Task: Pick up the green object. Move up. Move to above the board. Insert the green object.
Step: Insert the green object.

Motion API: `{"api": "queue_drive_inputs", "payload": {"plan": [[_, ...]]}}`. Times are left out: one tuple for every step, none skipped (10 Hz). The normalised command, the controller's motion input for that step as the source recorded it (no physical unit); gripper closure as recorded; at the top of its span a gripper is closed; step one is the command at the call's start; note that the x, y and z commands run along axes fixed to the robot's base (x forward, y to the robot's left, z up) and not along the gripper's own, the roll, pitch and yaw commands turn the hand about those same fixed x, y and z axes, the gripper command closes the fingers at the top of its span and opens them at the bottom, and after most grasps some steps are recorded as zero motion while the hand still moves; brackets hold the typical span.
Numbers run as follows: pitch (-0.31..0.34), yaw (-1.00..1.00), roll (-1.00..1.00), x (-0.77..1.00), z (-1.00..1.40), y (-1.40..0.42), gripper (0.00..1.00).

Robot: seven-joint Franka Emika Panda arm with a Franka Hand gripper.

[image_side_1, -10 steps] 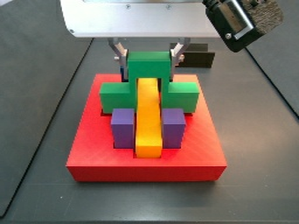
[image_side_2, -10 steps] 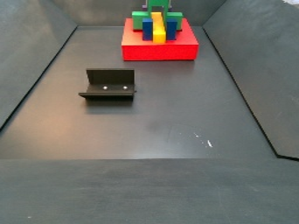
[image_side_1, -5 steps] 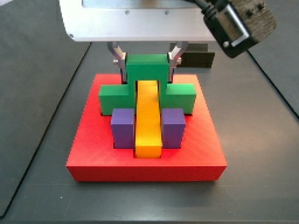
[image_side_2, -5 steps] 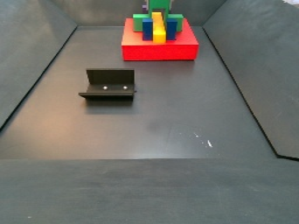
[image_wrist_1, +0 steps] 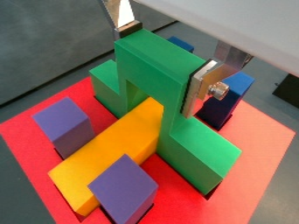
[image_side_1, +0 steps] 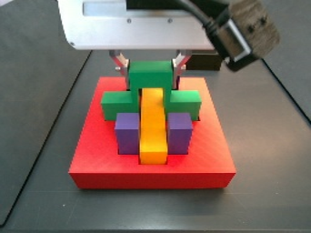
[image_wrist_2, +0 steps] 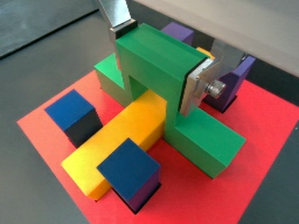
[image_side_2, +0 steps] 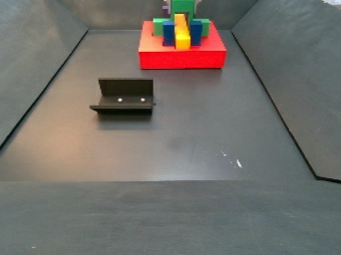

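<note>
The bright green object point(image_wrist_1: 152, 87) sits low on the red board point(image_wrist_1: 30, 153), its taller centre cube straddling the long yellow bar point(image_wrist_1: 111, 157) and its lower side cubes down on the board. My gripper point(image_wrist_1: 163, 61) is shut on the centre cube, one silver finger point(image_wrist_1: 208, 83) pressed to each side; both wrist views show this point(image_wrist_2: 160, 59). In a side view the gripper point(image_side_1: 152, 64) hangs straight over the green object point(image_side_1: 152, 84) at the board's point(image_side_1: 152, 173) back half. The other side view shows the board point(image_side_2: 180, 58) far away, with the green object point(image_side_2: 184, 10) on it.
Two purple blocks point(image_side_1: 126, 132) flank the yellow bar point(image_side_1: 153, 127) at the board's front. Blue blocks point(image_wrist_2: 73, 114) and purple blocks point(image_wrist_2: 233, 79) show in the wrist views. The fixture point(image_side_2: 123, 97) stands on the dark floor, well away from the board.
The gripper and the green object have sunk a little lower onto the board over the yellow bar. Nothing else has moved.
</note>
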Motion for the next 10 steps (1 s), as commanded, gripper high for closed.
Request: {"api": "queue_drive_inputs", "payload": {"plan": [[-0.059,-0.13,0.08,0.0,-0.09,0.0,1.0],[-0.023,-0.13,0.06,0.0,-0.12,0.0,1.0],[-0.024,-0.12,0.02,0.05,-0.19,0.0,1.0],[-0.084,-0.11,0.01,0.01,-0.38,0.0,1.0],[-0.159,-0.09,0.06,0.0,-0.61,-0.06,1.0],[-0.181,-0.08,0.09,0.0,-0.74,-0.07,1.0],[-0.22,-0.06,0.1,0.0,-0.79,-0.08,1.0],[-0.204,-0.06,0.1,0.0,-0.69,-0.05,1.0],[-0.101,0.0,0.07,0.0,-0.31,0.0,1.0],[0.0,0.0,0.0,0.0,0.0,0.0,1.0]]}}
